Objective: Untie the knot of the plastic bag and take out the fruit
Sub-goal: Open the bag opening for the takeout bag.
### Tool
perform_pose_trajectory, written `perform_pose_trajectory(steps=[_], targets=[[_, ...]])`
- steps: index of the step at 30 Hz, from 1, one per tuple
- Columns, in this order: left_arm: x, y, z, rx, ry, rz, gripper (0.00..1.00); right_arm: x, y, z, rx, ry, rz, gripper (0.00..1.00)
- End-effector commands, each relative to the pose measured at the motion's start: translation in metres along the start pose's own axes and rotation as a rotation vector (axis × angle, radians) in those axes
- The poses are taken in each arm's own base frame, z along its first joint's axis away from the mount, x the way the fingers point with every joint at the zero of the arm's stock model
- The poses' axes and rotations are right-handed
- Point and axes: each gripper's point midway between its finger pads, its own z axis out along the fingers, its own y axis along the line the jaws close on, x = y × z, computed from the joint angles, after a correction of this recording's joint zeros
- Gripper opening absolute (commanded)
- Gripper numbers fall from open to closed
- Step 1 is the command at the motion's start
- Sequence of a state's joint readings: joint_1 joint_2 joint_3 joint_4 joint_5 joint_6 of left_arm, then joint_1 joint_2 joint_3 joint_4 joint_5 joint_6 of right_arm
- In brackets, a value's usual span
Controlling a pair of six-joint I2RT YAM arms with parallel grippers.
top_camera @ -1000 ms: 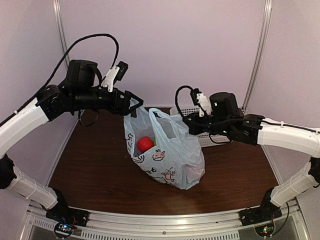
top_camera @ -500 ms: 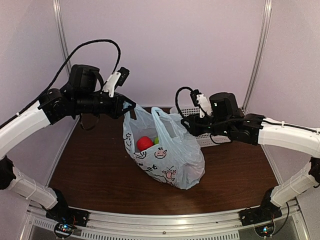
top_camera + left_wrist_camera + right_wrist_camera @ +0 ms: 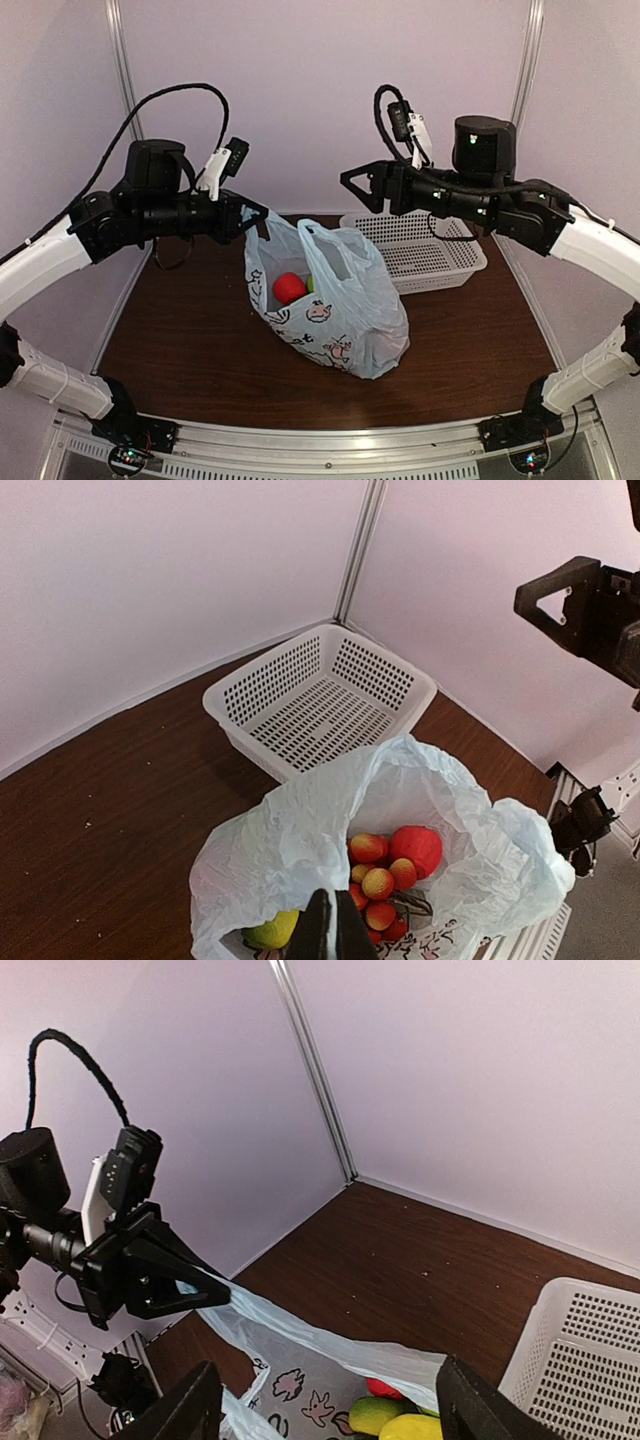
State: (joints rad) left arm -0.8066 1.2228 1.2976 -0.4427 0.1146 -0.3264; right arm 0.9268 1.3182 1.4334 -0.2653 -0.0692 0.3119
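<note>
The fruit (image 3: 390, 865) lay in the plastic bag (image 3: 330, 310), its mouth gaping upward at mid-table. My left gripper (image 3: 262, 222) was clamped on the bag's left rim. My right gripper (image 3: 352, 190), jaws spread and empty, hung above and right of the mouth, so the reach ran down-left. I could make out no knot, and the deeper fruit was hidden.

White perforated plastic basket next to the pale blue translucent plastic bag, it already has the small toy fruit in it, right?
Not quite. The white perforated plastic basket does stand next to the pale blue translucent plastic bag, but it holds nothing; the small toy fruit is in the bag. The left wrist view shows this.
</note>
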Motion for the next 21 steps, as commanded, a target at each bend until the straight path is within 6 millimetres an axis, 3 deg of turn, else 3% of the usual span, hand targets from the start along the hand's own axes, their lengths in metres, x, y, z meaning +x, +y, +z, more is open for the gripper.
perform_pose_trajectory(steps=[1,6,11,17,21], targets=[[-0.011,-0.008,-0.002,0.047,-0.054,-0.005,0.0,0.025,0.032,0.028,-0.1,0.11,-0.029,0.7],[-0.009,-0.01,-0.004,0.059,-0.058,-0.005,0.0,0.05,0.057,0.056,-0.152,0.194,-0.066,0.62],[-0.01,-0.007,-0.007,0.047,-0.079,-0.012,0.0,0.106,0.053,0.068,-0.113,0.332,-0.082,0.56],[-0.006,-0.001,-0.007,0.018,-0.095,-0.029,0.0,0.187,0.037,0.048,-0.054,0.48,-0.042,0.56],[0.0,0.002,-0.007,0.008,-0.103,-0.036,0.0,0.248,0.008,0.027,0.086,0.596,-0.023,0.55]])
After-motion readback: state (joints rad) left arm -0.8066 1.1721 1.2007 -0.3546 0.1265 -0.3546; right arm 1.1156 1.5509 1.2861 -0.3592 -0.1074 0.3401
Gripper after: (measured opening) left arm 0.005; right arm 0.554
